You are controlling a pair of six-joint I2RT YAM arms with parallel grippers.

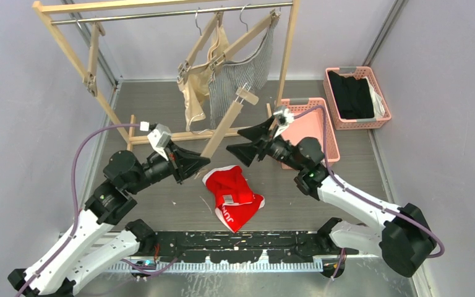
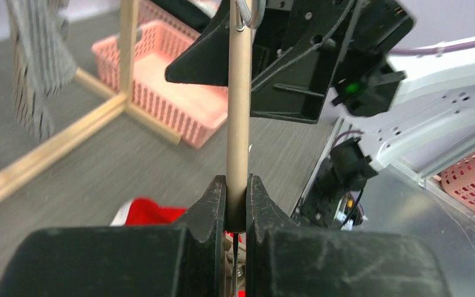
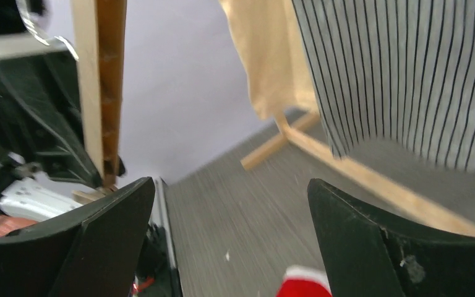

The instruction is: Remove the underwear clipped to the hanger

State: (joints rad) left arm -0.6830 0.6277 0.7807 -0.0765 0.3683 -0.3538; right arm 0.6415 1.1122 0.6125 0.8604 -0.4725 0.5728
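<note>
Now your left gripper (image 1: 203, 164) pinches the wooden hanger (image 1: 227, 121) tight. Your right gripper (image 1: 235, 141), at its 2 o'clock, stands wide open and empty.

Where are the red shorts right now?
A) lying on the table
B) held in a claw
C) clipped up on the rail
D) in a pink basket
A: the red shorts lie loose on the table, while the beige pair and the striped pair hang from the rail.
</note>
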